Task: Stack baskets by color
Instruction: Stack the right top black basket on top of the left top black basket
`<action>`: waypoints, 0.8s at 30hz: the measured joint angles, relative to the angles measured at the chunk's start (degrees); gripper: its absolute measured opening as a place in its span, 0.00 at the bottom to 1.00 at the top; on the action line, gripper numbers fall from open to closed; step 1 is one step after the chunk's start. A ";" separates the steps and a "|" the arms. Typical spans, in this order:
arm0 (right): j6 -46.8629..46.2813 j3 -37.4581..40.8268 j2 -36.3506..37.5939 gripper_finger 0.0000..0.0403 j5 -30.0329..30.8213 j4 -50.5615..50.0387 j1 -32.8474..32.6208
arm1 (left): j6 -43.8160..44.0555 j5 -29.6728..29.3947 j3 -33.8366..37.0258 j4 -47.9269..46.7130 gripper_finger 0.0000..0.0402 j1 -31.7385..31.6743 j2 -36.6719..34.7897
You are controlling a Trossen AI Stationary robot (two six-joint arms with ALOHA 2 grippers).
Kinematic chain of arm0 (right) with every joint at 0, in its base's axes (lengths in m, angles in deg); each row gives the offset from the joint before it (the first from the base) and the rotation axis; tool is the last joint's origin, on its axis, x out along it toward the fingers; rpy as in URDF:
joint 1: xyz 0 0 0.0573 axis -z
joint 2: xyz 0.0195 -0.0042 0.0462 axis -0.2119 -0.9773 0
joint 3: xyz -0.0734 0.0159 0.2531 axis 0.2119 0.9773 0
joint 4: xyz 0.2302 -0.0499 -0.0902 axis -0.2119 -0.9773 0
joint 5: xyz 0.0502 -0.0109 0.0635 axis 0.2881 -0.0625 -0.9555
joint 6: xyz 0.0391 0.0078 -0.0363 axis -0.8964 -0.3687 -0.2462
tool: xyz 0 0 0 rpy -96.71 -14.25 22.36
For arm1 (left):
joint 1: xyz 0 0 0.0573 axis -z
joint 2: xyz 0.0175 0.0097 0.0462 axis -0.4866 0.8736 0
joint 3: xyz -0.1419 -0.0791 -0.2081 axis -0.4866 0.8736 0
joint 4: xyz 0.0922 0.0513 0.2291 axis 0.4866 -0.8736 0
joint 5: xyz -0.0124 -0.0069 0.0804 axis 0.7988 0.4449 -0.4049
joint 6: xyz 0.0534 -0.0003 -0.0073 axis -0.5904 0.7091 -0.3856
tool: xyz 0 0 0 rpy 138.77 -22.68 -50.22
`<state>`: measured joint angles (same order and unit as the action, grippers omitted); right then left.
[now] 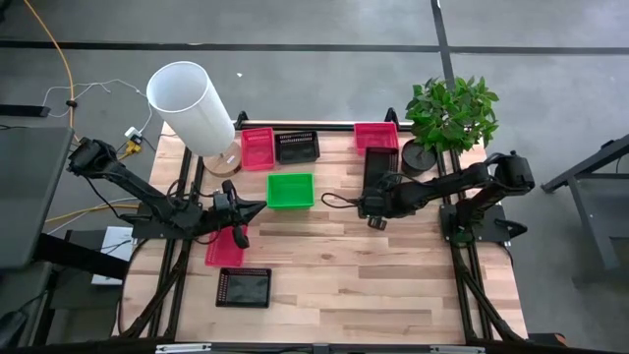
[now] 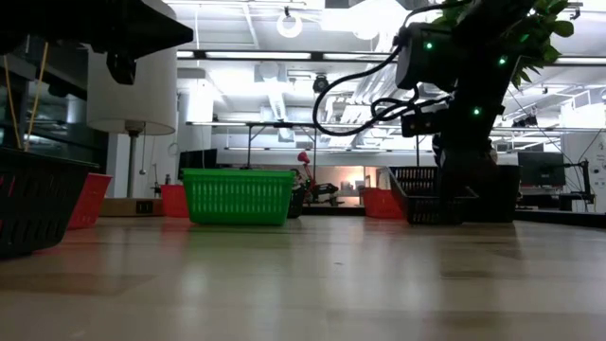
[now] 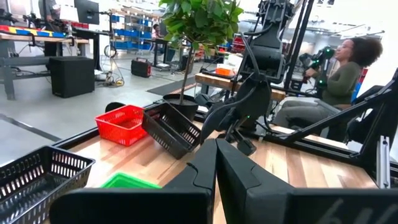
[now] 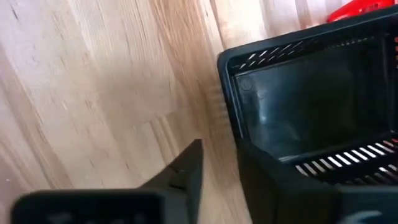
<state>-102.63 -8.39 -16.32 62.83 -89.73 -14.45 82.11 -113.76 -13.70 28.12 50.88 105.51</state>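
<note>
The table carries the baskets scattered, none yet stacked by colour as far as can be seen. At twelve o'clock sit a pink-red basket and a black basket side by side, with the green basket just toward the centre from them. At one o'clock another pink-red basket touches the far end of the black basket at work. At eight o'clock a third pink-red basket lies under the left arm, and a black one at seven.

The right gripper is at the near end wall of the working black basket, one finger outside, the other seemingly inside; it looks to be pinching that rim, and the left wrist view shows the basket tipped up. The left gripper, at nine o'clock, is pressed together and waits.

These baskets look light, thin and springy, with smooth plastic. A short-wall rim is the sensible hold; a gentle pinch should do, since the mesh may flex.
</note>
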 joint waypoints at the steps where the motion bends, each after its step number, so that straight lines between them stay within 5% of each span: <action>1: 0.01 0.00 0.00 0.15 -0.03 0.00 0.00 | 0.02 -0.01 0.00 0.00 0.00 0.00 0.00; 5: -0.36 0.00 0.00 0.02 -0.65 0.00 0.00 | 0.02 -0.05 0.00 0.00 0.00 0.00 0.00; 24: -0.37 -5.04 0.28 0.00 -1.17 0.27 -7.39 | 0.02 -0.15 0.00 0.01 0.00 0.02 0.00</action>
<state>-102.99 -13.43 -16.04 61.66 -89.45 -21.84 82.13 -113.91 -13.70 28.12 50.90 105.51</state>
